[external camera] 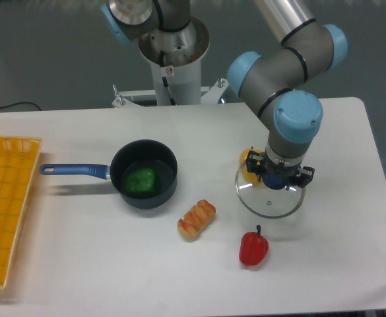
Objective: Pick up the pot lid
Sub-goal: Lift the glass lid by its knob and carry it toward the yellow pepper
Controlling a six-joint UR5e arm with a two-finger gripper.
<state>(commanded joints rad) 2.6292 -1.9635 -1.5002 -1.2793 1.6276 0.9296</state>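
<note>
Camera view: I've got the gripper (278, 174) clamped on the knob of the pot lid (270, 202), right of the frame's centre, partly covering the yellow pepper (247, 164). I see the red pepper (253, 249) below it, and the black pan (115, 179) left of centre, holding something green (142, 179).

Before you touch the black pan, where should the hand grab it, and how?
I'd come from above onto the blue handle, squeezing across its narrow width, near the black pan. The handle is long and thin and sticks straight out sideways, while the round part looks too wide to pinch.
</note>
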